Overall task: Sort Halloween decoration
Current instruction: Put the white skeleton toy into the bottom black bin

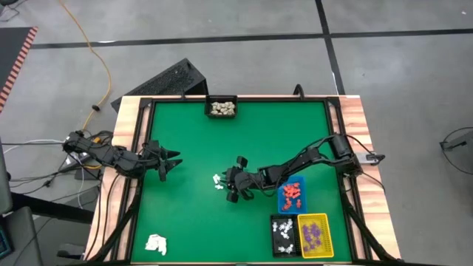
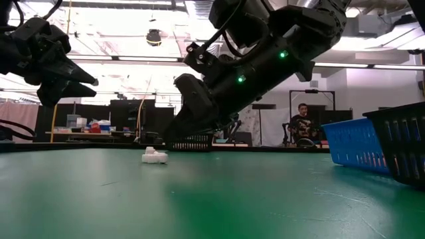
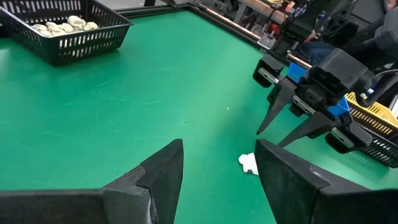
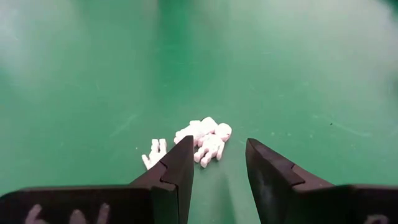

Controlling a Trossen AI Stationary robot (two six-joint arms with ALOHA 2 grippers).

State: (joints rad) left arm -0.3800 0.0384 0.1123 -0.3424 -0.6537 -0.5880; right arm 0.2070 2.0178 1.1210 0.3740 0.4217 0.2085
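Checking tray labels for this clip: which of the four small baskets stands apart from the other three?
The black mesh basket of cream pieces, alone at the table's far edge. The blue, black and yellow baskets cluster at the near right corner.

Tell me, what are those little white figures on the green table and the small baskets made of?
The white figures look like molded plastic: smooth, slightly glossy, with rounded limbs. The black basket and blue basket also look like rigid plastic, with thin ribs forming slotted walls. The green table surface seems a matte mat, faintly scuffed; its exact material is unclear.
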